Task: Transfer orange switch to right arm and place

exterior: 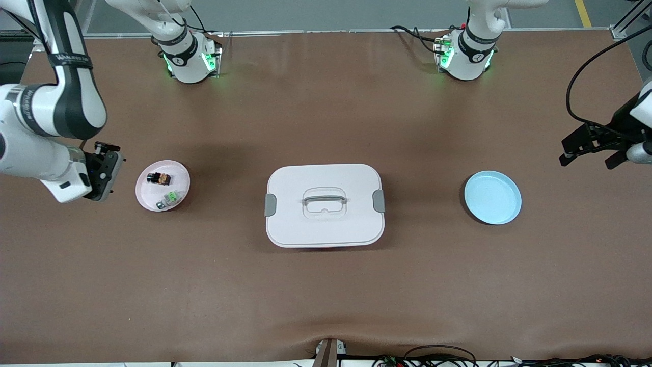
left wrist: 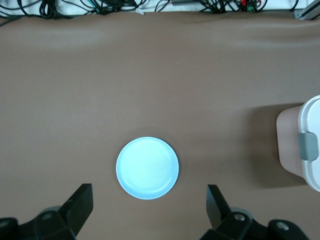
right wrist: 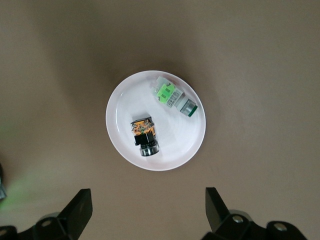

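A: Where is the orange switch (exterior: 159, 178) sitting?

B: In the pink plate (exterior: 146, 195), at the left of the front view. It lies in the plate's upper part there, with the small clear-and-silver piece with a green mark (exterior: 170, 199) just beside it, lower in the frame. The two look apart, not touching.

A: And the arms?

B: The right gripper (exterior: 104, 171) hangs at the left edge of the front view, just beside the plate, fingers (right wrist: 80, 212) spread wide with nothing between them. Its wrist view looks straight down on the plate. The left gripper (exterior: 593, 153) waits at the right edge, above the blue plate (exterior: 493, 198) in the frame, its fingers (left wrist: 80, 205) also apart and empty. The white lidded box (exterior: 324, 205) sits on the brown surface (exterior: 326, 285) in the middle of the frame, between the plates.

A: How would the switch handle?

B: My guess: very light, rigid plastic, so it won't deform, but it could skid or tip on the smooth plate if nudged from one side. It lies on its side, the round dark end toward the plate's rim.

A: Where to take hold?

B: Across the squarish black body by the orange band, on its flat faces, rather than the round end, which may roll out. Keep the fingers off the green-marked piece and the rim.
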Robot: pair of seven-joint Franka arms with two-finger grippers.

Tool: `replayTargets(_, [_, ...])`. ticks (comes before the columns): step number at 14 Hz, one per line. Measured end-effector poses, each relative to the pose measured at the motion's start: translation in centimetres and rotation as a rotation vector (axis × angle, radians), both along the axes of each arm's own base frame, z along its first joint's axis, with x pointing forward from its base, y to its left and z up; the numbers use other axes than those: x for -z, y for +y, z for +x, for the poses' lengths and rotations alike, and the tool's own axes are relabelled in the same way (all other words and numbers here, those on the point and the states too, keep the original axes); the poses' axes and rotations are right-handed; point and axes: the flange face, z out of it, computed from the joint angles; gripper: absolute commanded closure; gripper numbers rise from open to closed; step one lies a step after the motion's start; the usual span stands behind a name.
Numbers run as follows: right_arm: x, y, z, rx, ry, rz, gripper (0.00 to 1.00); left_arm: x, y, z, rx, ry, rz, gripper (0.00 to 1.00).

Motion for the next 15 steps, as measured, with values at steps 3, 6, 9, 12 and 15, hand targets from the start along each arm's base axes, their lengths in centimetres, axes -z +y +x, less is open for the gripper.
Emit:
replayTargets(3, [-2.8,-0.1,0.3,0.16,-0.006,-0.041,0.0,-1.0,-1.4,-0.5,-0.049,0.027,-0.012,0.0])
replayTargets(6, [-4.7,-1.2,0.2,0.246,-0.03,-0.056,0.0,-1.0,-2.7,-0.5,-0.05,0.033,-0.016,0.0])
replayTargets(9, [-6.5,-1.9,0.0,0.336,-0.059,-0.071,0.0,-0.9,-2.7,-0.7,-0.049,0.046,-0.015,0.0])
replayTargets(12, [-8.4,-1.8,-0.8,0.403,-0.072,-0.084,0.0,-0.7,-2.5,-0.8,-0.048,0.059,0.007,0.0])
replayTargets(15, [-10.7,-3.5,-0.7,0.486,-0.101,-0.093,0.0,-0.8,-2.2,-0.8,-0.031,0.057,0.031,0.0])
